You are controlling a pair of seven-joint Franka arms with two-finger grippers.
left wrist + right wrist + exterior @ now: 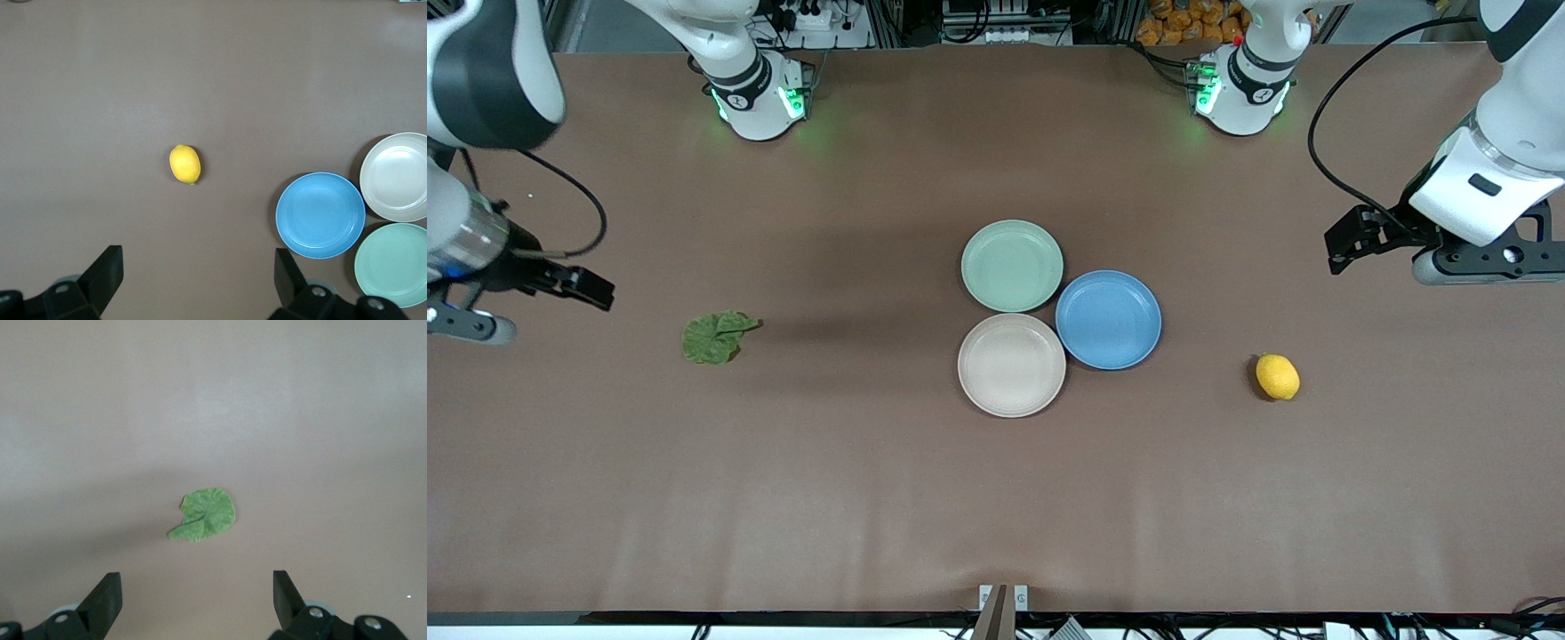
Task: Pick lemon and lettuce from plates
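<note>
The yellow lemon (1278, 376) (185, 164) lies on the bare table toward the left arm's end, apart from the plates. The crinkled green lettuce (716, 337) (205, 515) lies flat on the table toward the right arm's end. The mint green plate (1012, 266) (393, 263) and the beige plate (1011, 364) (397, 177) sit mid-table with nothing on them. My left gripper (1343, 242) (198, 273) hangs open over bare table at its end, holding nothing. My right gripper (587, 286) (197, 593) hangs open over bare table at its own end, also holding nothing.
A blue plate (1109, 319) (321, 215) touches the mint and beige plates on the side toward the left arm's end; it holds nothing. Brown table cover (871, 498) stretches wide around everything. Both robot bases stand at the table's edge farthest from the front camera.
</note>
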